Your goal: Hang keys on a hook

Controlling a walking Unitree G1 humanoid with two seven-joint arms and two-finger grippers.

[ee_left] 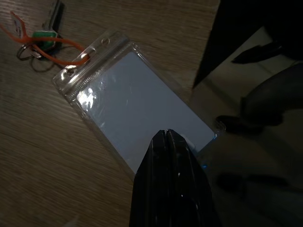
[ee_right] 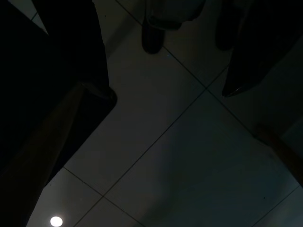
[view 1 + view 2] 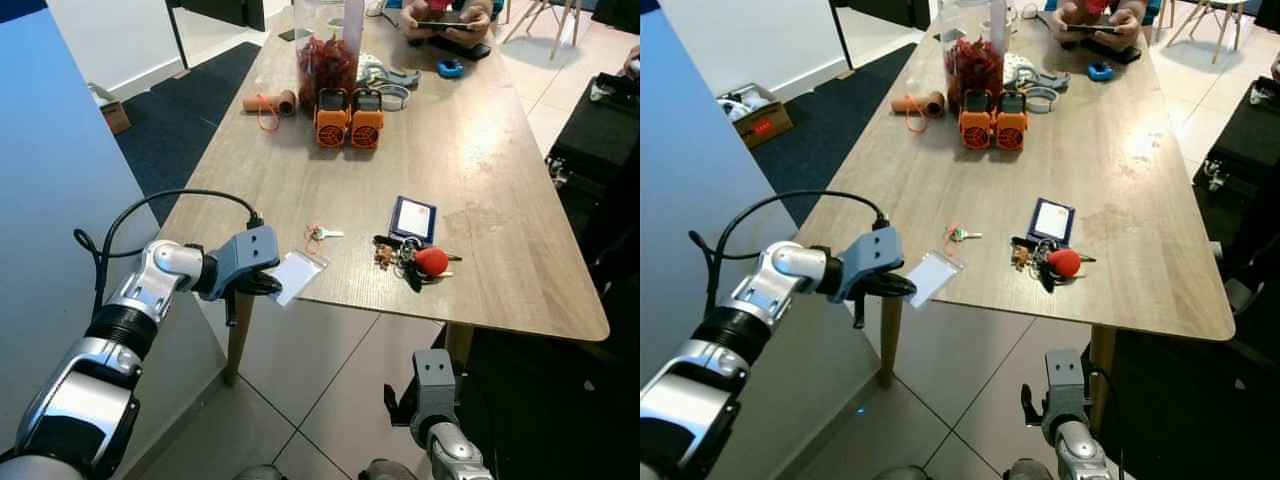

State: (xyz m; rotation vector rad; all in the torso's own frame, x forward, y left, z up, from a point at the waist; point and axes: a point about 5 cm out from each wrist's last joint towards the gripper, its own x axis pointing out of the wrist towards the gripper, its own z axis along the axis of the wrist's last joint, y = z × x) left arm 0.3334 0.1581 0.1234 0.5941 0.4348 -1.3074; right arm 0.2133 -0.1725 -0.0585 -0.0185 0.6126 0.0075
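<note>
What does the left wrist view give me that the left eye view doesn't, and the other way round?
Left wrist view: the end effector's fingers pressed together on the clear card sleeve's corner, which overhangs the table edge. Left eye view: the key bunch with red ball, blue card holder, and right end effector low beside the table. Both: sleeve, small green-tagged key, wooden table.

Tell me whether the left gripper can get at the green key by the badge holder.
Probably yes: the left gripper sits at the clear badge holder, with only the holder and an orange loop before the green key just beyond.
</note>
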